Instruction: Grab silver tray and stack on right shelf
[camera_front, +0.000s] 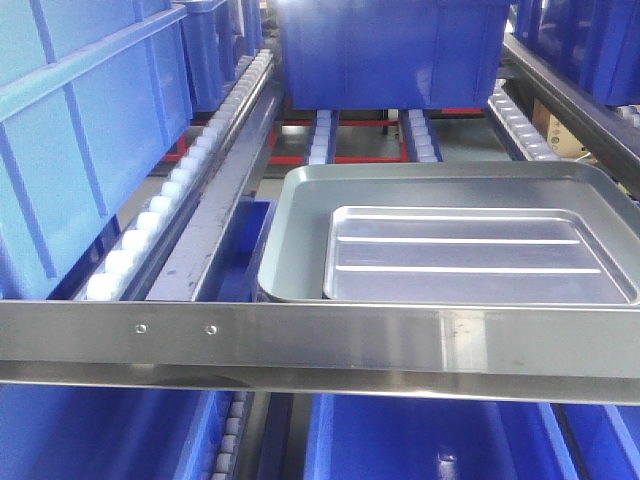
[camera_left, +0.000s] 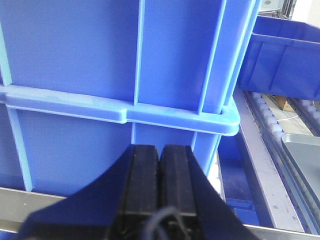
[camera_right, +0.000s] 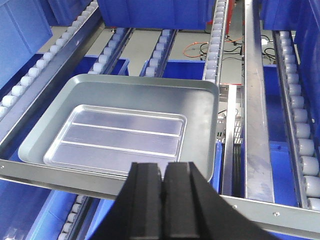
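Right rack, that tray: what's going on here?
Nothing is being handled right now. A silver tray with a ridged base is resting on the roller rack just behind its steel front bar. The right gripper hangs over the near edge of the tray, jaws together and empty. The left gripper is also shut and empty, facing a blue crate off to the left. The tray looks already placed on the shelf.
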